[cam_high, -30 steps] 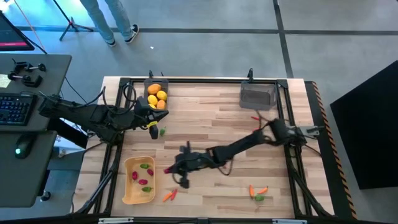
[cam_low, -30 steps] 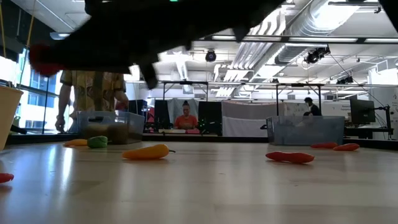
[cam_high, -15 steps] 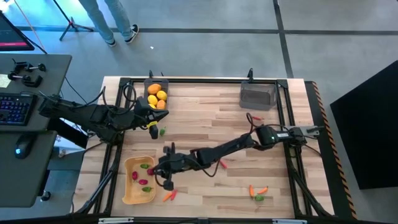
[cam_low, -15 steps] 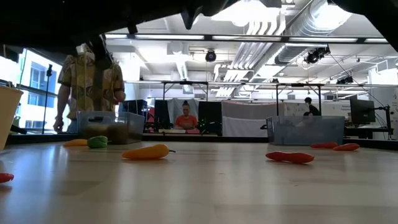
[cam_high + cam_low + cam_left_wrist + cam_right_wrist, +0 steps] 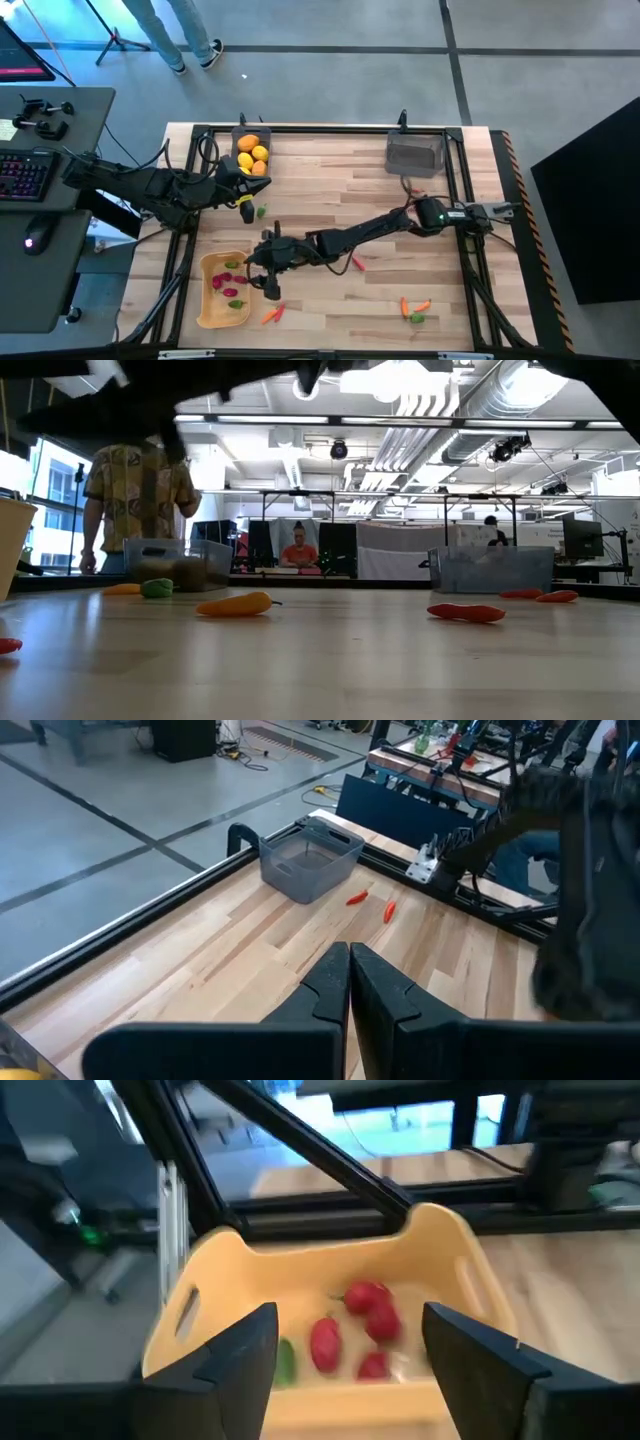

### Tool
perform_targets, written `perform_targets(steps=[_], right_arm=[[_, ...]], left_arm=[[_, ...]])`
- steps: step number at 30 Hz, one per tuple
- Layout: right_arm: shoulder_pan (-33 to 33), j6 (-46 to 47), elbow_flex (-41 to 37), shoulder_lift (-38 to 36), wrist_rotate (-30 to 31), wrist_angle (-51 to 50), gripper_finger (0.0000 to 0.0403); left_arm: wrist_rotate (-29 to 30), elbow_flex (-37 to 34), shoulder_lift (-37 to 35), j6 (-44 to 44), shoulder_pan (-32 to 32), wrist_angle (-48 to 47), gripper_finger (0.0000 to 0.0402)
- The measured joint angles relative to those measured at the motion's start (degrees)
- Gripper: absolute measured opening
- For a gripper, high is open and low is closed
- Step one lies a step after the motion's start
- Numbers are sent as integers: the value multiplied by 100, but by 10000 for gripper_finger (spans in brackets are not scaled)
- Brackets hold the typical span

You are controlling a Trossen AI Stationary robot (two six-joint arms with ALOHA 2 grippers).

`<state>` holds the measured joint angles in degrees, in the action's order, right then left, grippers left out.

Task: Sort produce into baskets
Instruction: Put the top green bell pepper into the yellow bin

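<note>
We see red pieces [image 5: 368, 1312] in a tan-yellow tray [image 5: 440, 1240]. Orange and yellow fruits [image 5: 252, 150] fill one dark grey bin [image 5: 240, 133].

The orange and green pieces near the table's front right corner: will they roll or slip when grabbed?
The slim orange pieces look tapered, so they would probably pivot rather than roll straight. The small green piece touches them and may get nudged along. Their glossy plastic look suggests a slippery grip, though they seem light.
</note>
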<state>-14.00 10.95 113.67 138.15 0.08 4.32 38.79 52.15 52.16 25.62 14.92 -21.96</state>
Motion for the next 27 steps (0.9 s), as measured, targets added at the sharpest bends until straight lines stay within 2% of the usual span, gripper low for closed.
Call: perform_targets(steps=[6,10,14,17,19,23,27], right_arm=[[256,-1108,-43,-806,46,-2738,230],[363,-1247,-924,-1423,-25,-3844,216],[358,-723,-3001,-2584,-154,-3770,201],[295,363,-4356,-3728,-211,-3166,195],[230,1170,-4971,-4481,-147,-2728,193],[-12,2395,-5763,-5723,693,-2053,193],[-255,2958,-6091,-6573,1792,-1814,193]], left_arm=[[341,1,-74,-1,0,-4,0],[358,3,-211,71,-2,-5,0],[218,9,-330,264,9,-31,0],[-1,10,-273,828,4,-430,4],[-164,10,-85,1112,-60,-833,19],[-828,5,470,1702,-438,-1269,79],[-1287,5,1095,2200,-817,-2094,149]])
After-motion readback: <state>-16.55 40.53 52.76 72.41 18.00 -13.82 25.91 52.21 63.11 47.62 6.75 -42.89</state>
